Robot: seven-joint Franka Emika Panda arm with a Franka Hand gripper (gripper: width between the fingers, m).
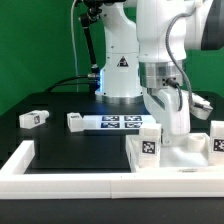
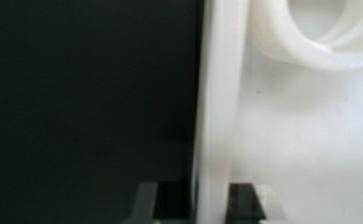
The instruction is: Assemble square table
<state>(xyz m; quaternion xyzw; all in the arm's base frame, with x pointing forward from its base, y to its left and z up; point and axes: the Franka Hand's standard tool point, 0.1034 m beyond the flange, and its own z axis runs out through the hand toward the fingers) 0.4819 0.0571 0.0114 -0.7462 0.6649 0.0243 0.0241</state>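
Square table slab point(image 1: 176, 155), white plastic with round recessed corner pockets, sits at the exterior view's right, just inside the long low white border wall point(image 1: 70, 181). Two-finger gripper point(image 2: 203, 202) is clamped on its thin edge. Risk: this narrow pinch may let the slab pivot or slip if lifted.

Exterior view: bright, even light from overhead bleaches the white robot arm point(image 1: 160, 40) to glare toward one o'clock. The black counter point(image 1: 60, 140) shows only a dull sheen and faint shadows, and the whole picture is small and slightly soft. Wrist view: the square table point(image 2: 311, 130) is so close that it is blurred and washed out, and the dark half beside it shows no detail.
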